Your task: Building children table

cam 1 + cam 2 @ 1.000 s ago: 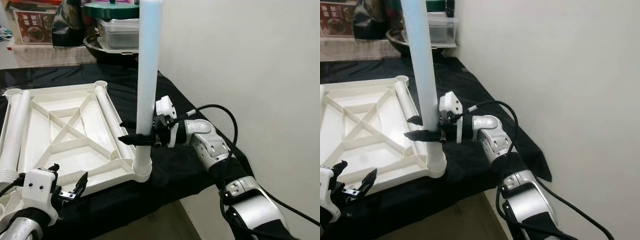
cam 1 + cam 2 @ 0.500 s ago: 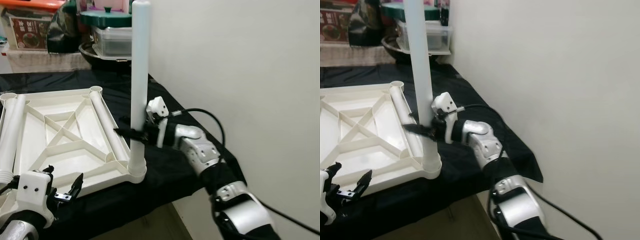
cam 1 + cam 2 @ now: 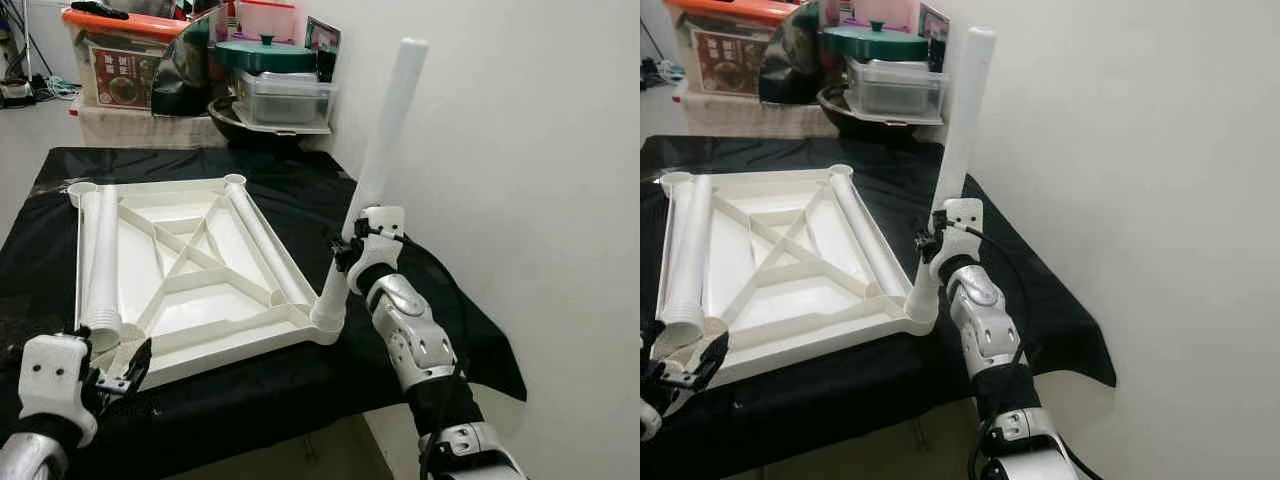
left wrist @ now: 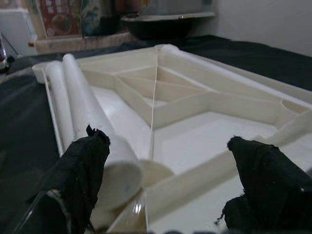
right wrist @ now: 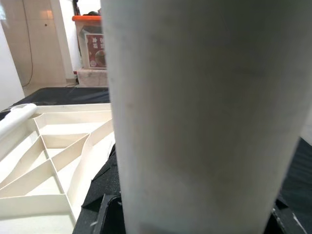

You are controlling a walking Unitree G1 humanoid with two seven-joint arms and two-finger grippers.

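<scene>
A white children's table top [image 3: 232, 337] lies upside down on the black cloth. A white leg [image 3: 386, 128] stands in its near right corner socket [image 3: 328, 318] and leans to the right, toward the wall. My right gripper [image 3: 346, 252] is shut on this leg just above the socket; in the right wrist view the leg [image 5: 204, 112] sits close between the black fingers. Three more legs lie in the table top, two along its left side [image 3: 103, 250] and one along its right side [image 3: 258, 240]. My left gripper [image 3: 115, 372] hangs open at the near left corner, just before the left legs' ends [image 4: 119, 170].
The white wall [image 3: 520, 150] stands close on the right. Behind the table are a lidded pot [image 3: 262, 55], clear containers [image 3: 285, 98] and a storage box with an orange lid [image 3: 120, 65]. The black cloth's near edge [image 3: 250, 420] hangs over the table front.
The camera has pulled back and shows more of the table. The leg in the corner socket, upright before, now leans right with my right gripper still on it. My left gripper stays open.
</scene>
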